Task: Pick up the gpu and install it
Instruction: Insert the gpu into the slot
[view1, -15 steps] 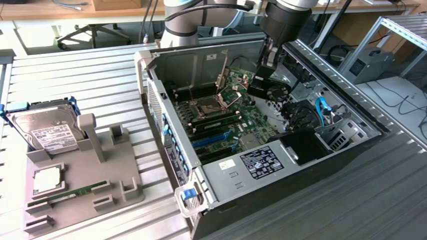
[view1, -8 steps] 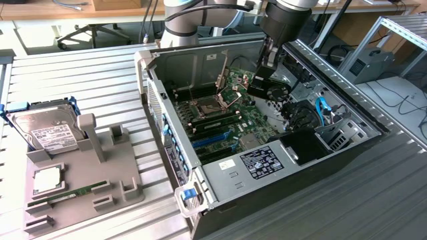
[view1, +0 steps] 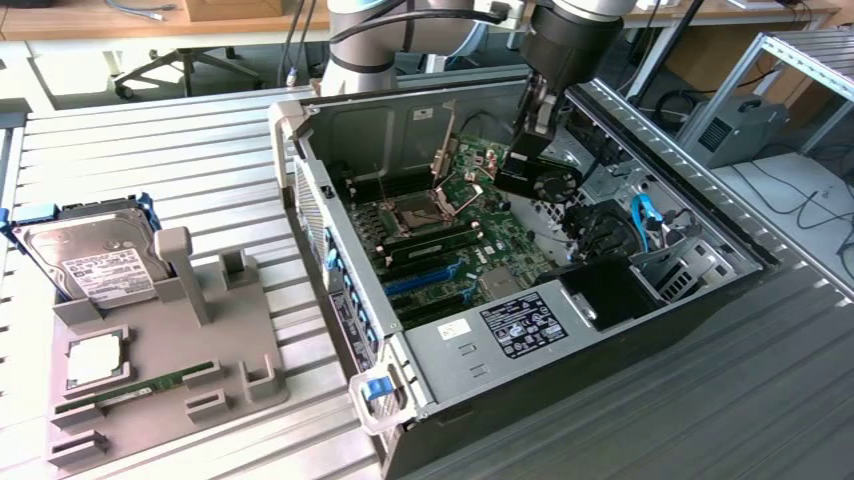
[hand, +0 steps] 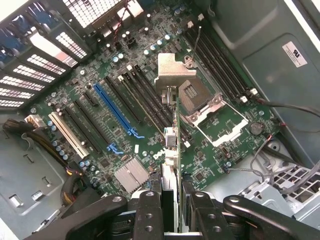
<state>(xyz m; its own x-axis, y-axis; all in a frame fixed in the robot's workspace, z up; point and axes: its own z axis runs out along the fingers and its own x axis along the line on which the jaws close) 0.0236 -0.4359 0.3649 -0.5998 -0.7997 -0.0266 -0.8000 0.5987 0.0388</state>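
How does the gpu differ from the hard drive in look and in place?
The gpu is dark with a black round fan; the hard drive is silver with a white label. The gpu hangs in the gripper above the motherboard inside the case; the hard drive stands in the grey holder outside it. Both are flat computer parts.

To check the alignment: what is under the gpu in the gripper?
Under the gpu lies the motherboard: black slots one side, the CPU socket the other. The strip directly beneath the card is hidden by it.
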